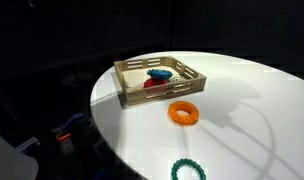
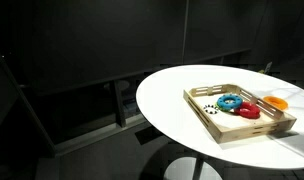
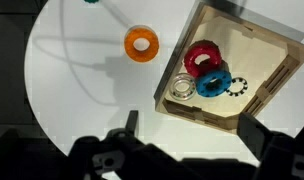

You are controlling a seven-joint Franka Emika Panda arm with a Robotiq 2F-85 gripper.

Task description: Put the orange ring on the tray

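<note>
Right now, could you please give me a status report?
Claw open, empty, above table. Orange ring on table beside tray, outside it. Red ring, blue ring in tray; room left.

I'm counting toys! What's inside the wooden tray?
The tray holds a red ring, a blue ring, a clear ring and a small black beaded ring. The orange ring lies outside it. Anything beneath the rings is covered.

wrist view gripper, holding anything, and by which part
Nothing is held: the gripper is open; the small orange doughnut-shaped ring lies apart from it.
</note>
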